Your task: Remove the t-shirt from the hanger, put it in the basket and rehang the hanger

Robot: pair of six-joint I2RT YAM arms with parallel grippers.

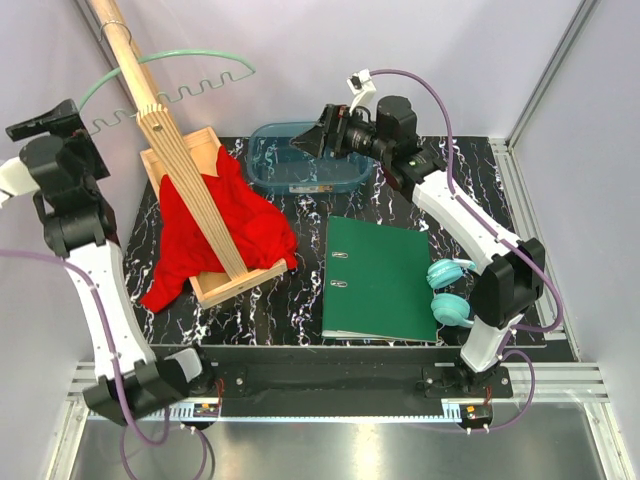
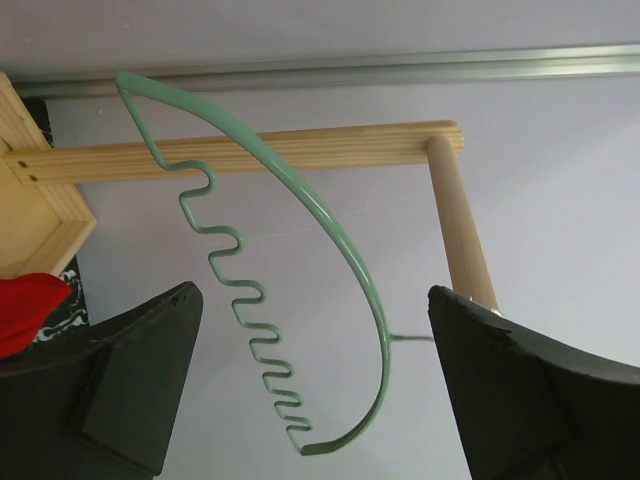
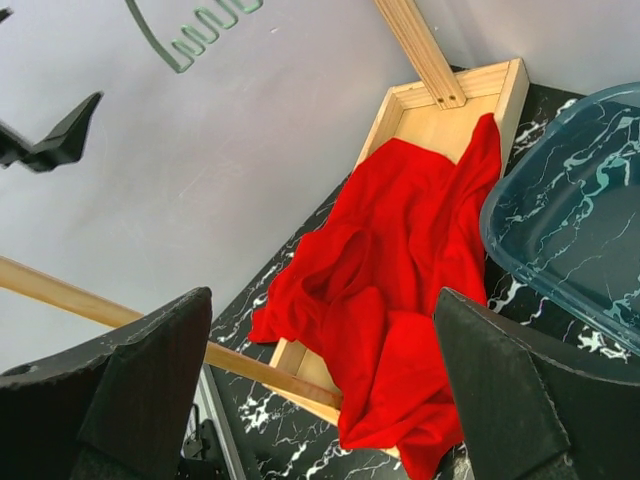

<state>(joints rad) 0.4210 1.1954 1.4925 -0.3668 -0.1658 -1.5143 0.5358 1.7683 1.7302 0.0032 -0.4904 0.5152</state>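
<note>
T-shirt point(image 1: 215, 225): likely soft, light, limp; lay heaped clear of bare hanger point(image 2: 342, 243), best pinched at a fold; left pincer point(image 2: 315, 370) and right pincer point(image 3: 320, 380) gaped empty.

Faced the hanger point(image 2: 345, 250) just ahead of the left gripper point(image 2: 312, 295), framed between widely parted fingers point(image 2: 140, 380), wavy bar toward the left finger. Caught the wooden stand point(image 2: 300, 147) beyond the hanger. Glimpsed the t-shirt point(image 2: 25, 310) beside the left finger.
</note>
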